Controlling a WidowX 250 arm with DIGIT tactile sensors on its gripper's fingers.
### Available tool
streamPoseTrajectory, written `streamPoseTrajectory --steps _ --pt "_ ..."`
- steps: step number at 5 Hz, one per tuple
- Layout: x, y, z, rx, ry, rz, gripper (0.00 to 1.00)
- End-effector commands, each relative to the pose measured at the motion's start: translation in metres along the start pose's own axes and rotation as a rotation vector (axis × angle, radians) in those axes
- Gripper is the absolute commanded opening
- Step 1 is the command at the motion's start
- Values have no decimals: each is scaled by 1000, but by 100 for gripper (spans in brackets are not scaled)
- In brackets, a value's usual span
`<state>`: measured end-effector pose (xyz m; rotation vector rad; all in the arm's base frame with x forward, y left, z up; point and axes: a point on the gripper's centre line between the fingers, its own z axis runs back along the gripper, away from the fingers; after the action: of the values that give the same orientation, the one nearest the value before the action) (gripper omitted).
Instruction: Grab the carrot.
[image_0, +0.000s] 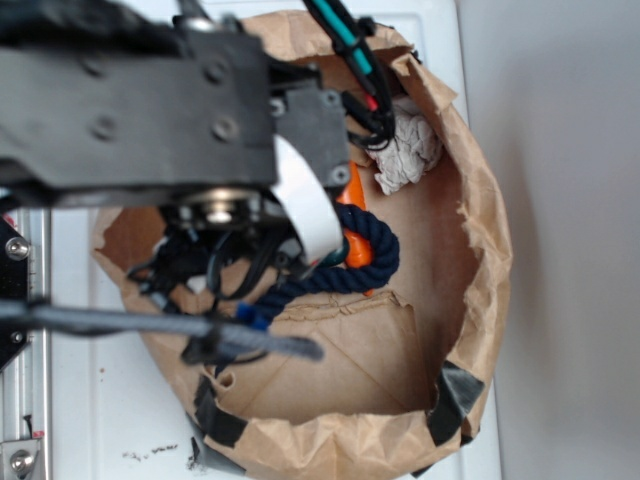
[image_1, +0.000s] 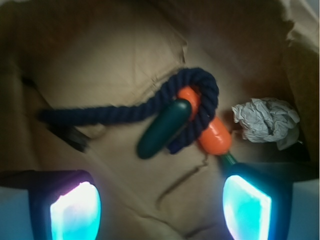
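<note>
The orange carrot (image_1: 214, 135) lies on the brown paper floor of the bag, its green stem end (image_1: 229, 160) right by my right finger. The navy rope (image_1: 125, 113) loops across the carrot's middle, and the dark green cucumber (image_1: 164, 128) lies beside it on the left. My gripper (image_1: 161, 207) is open and empty above the paper, short of the carrot, its glowing pads (image_1: 75, 212) wide apart. In the exterior view the arm hides most of the carrot (image_0: 356, 248); only orange patches show inside the rope loop (image_0: 372, 258).
A crumpled white paper ball (image_1: 266, 120) lies right of the carrot, also in the exterior view (image_0: 407, 153). The torn walls of the paper bag (image_0: 480, 260) ring the things closely. The bag's rim carries black tape patches (image_0: 452, 398).
</note>
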<state>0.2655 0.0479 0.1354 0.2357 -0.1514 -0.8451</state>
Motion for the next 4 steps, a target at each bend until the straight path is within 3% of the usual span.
streamPoseTrajectory --steps 1,2,3,4 --pt "12 16 -25 24 33 6 100" --pt "17 27 -35 5 29 9 100" --pt "26 30 -36 13 -8 -20 100" --pt "30 33 -44 29 2 -29 100"
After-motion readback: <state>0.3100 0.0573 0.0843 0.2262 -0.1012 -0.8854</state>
